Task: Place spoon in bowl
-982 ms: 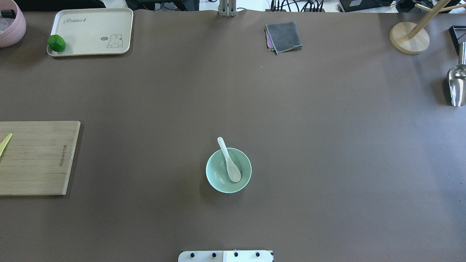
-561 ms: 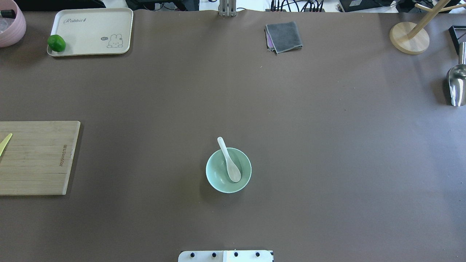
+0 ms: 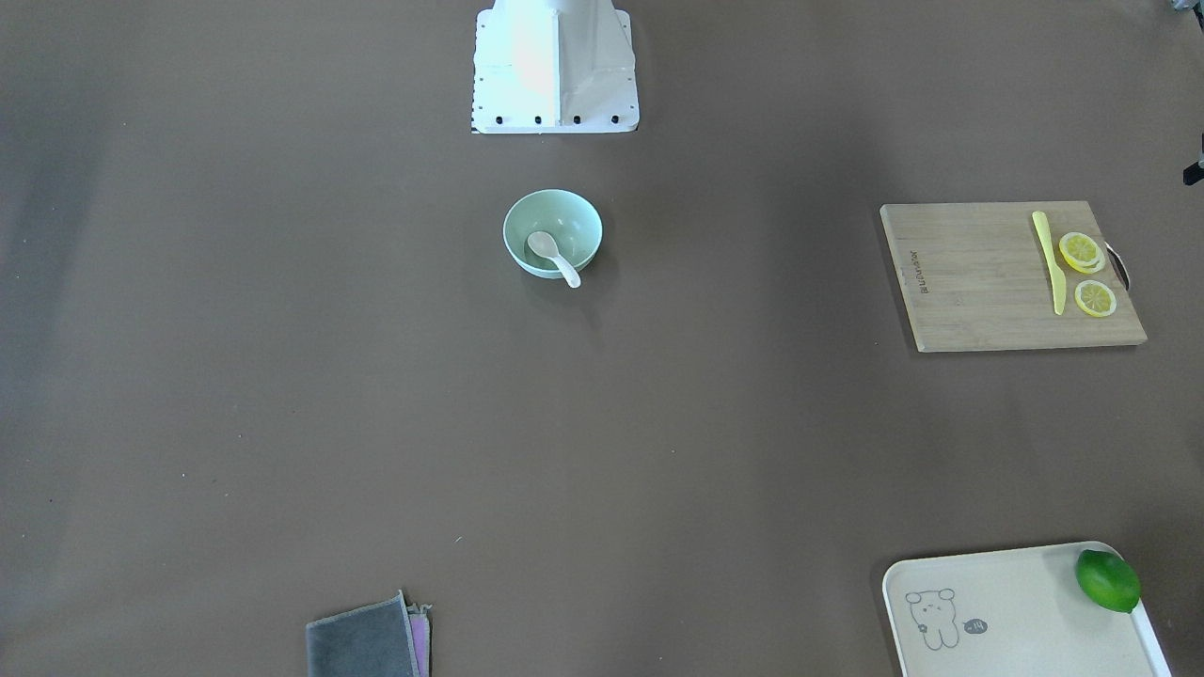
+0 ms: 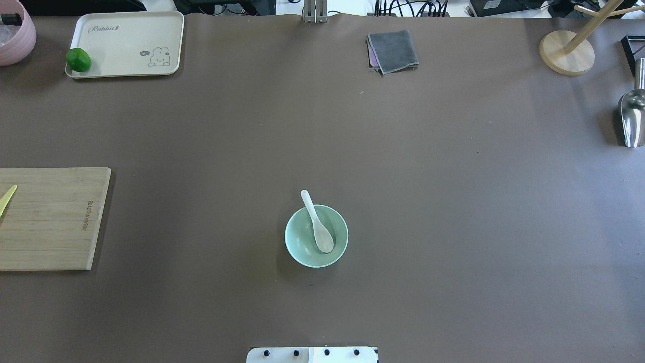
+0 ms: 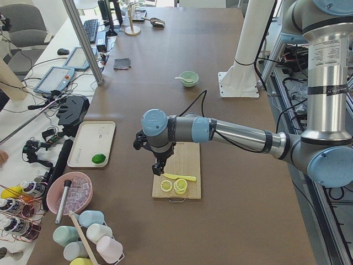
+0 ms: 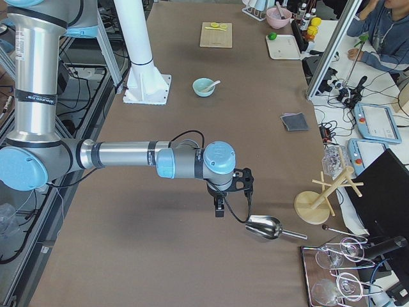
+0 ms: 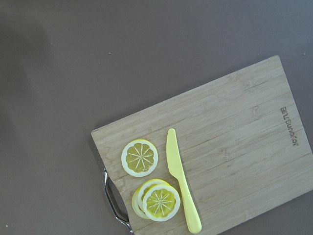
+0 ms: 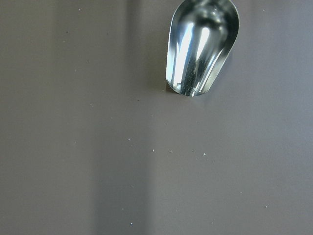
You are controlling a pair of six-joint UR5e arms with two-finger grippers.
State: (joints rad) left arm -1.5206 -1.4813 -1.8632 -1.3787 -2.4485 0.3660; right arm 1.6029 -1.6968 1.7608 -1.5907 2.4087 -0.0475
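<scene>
Spoon (image 4: 317,224) sits in the bowl (image 4: 300,244): scoop down on the bowl floor, handle leaning on the far rim, its tip poking out past that rim, angled toward the robot's left. The bowl stands upright on the table (image 4: 453,201), centre, near the robot base plate (image 4: 312,355) but not touching it. Wide brown surface runs round the bowl on all sides. Wooden cutting board (image 4: 50,222) lies at the left edge, well apart, with the yellow knife (image 7: 182,188) and lemon slices (image 7: 140,157) on it. The left gripper (image 5: 160,168) hangs over that board near the slices; it shows in the side view only, so finger spread cannot be told. The right gripper (image 6: 219,208) hangs over the table toward the right end, just beside the metal scoop (image 8: 200,49); side view only, so fingers cannot be told either. Along the far edge: cream tray (image 4: 126,45) with a lime (image 4: 78,59) on its left rim, folded grey cloth (image 4: 393,50), wooden stand base (image 4: 567,53), pink bowl (image 4: 15,35) at the far left corner.
</scene>
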